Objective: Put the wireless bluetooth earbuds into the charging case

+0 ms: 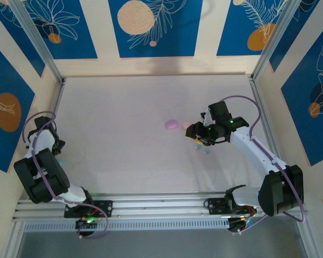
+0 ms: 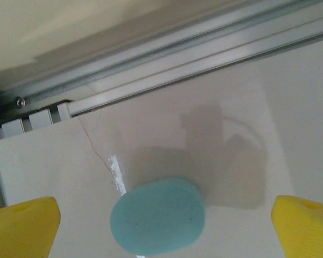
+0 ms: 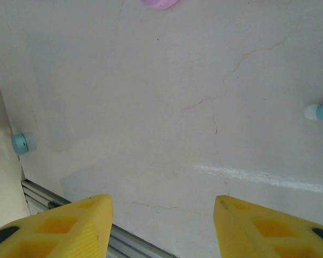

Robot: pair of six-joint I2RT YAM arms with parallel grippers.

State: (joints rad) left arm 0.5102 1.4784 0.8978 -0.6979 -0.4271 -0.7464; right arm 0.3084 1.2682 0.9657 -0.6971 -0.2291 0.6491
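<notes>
A light blue oval charging case [image 2: 158,216] lies on the white table between the two yellow fingers of my left gripper [image 2: 164,223]. The jaws stand wide open and clear of it on both sides. In the top view this gripper [image 1: 56,146] sits by the left wall. My right gripper [image 3: 161,209] is open over bare table with nothing between its fingers. One light blue earbud [image 3: 322,110] lies at the right edge of the right wrist view. From above, two light blue earbuds [image 1: 196,146] [image 1: 206,151] lie just in front of the right gripper [image 1: 197,138].
A purplish-pink case [image 1: 171,124] and a peach one [image 1: 187,125] lie mid-table, left of the right gripper. The aluminium rail [image 2: 167,64] runs along the wall close behind the blue case. Patterned walls enclose the table [image 1: 124,156] on three sides.
</notes>
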